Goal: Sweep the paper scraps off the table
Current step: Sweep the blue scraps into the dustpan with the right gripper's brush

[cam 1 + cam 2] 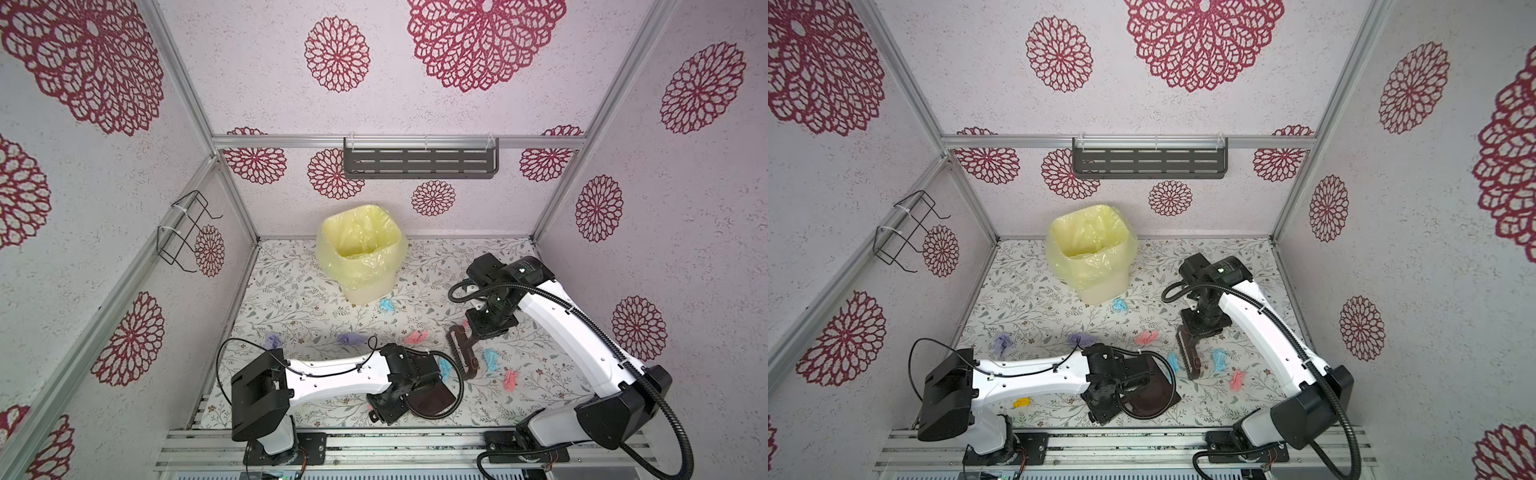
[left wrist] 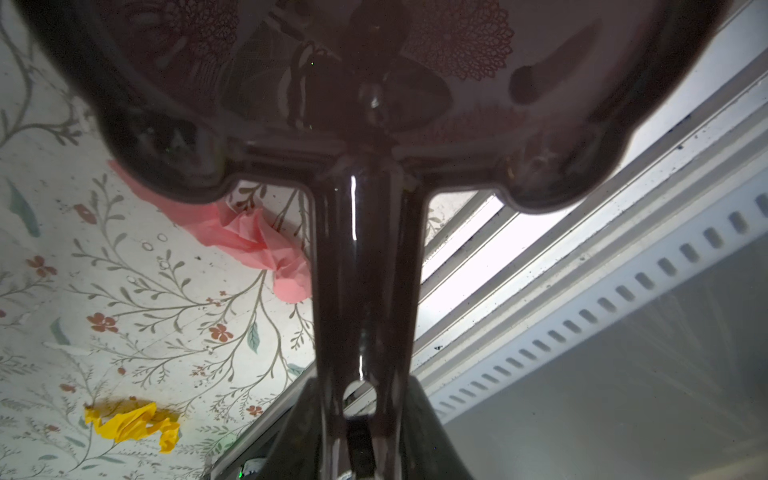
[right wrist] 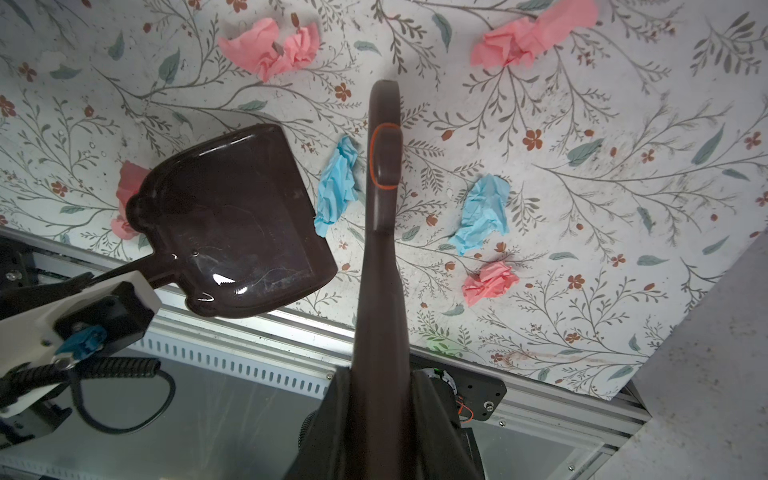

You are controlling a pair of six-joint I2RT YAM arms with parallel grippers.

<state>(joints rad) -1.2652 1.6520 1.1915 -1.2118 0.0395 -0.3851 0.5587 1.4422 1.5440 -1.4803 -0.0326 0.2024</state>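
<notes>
The left jaws were clamped on the handle of the dustpan point(image 1: 1152, 390), and the right jaws were shut tight on the handle of the brush point(image 1: 1190, 353). The dustpan sat low by the front edge of the tabletop point(image 1: 291, 299), its open lip turned toward the brush (whether it touched the surface could not be told). The brush reached from its jaws toward the front edge, just right of the dustpan.

The paper scraps point(image 1: 1146, 336) lay scattered over the tabletop. A blue one point(image 3: 336, 183) lay just beside the dustpan's lip, between it and the brush, and another blue one point(image 3: 484, 212) lay on the brush's far side. A pink one point(image 1: 511, 379) lay toward the front right corner. A lilac one point(image 1: 274, 341) lay near the left edge, and another lilac one point(image 1: 351, 340) lay closer to the middle. A yellow one point(image 1: 1021, 402) sat near the front edge, under the left arm point(image 1: 1034, 374). A pink one point(image 2: 257, 241) was partly tucked under the dustpan's rear. One more blue one point(image 1: 386, 305) lay just beside the foot of the bin point(image 1: 365, 286), which was lined with a yellow bag and stood near the back edge.
</notes>
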